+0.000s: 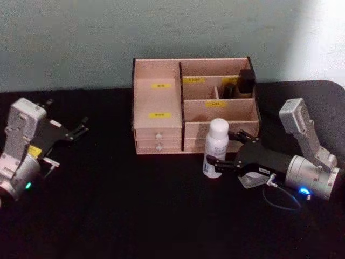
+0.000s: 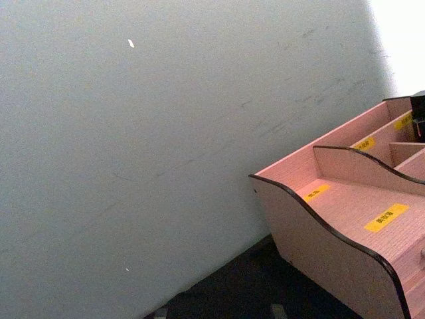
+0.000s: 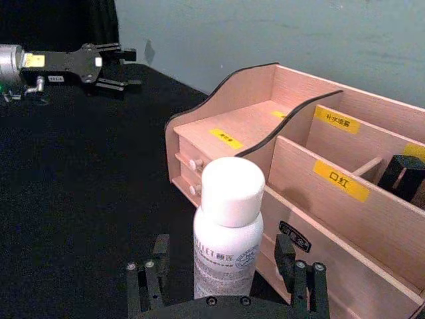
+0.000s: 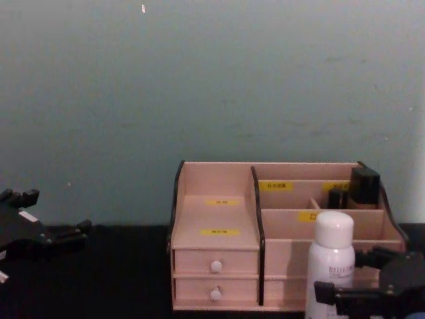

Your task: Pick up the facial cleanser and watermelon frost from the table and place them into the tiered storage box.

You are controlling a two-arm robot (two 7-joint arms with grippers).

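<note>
The facial cleanser, a white bottle with a white cap, stands upright on the black table just in front of the tiered storage box. My right gripper is open around it. In the right wrist view the bottle sits between the two fingers with a gap on each side. The chest view shows the bottle low on the right, with the gripper around its lower half. The watermelon frost is on the table, partly hidden under my right gripper. My left gripper is parked open at the far left.
Two dark items stand in the box's back right compartment. Two white-knobbed drawers face me at the box's lower left. The black table stretches between the arms, and a grey-green wall rises right behind the box.
</note>
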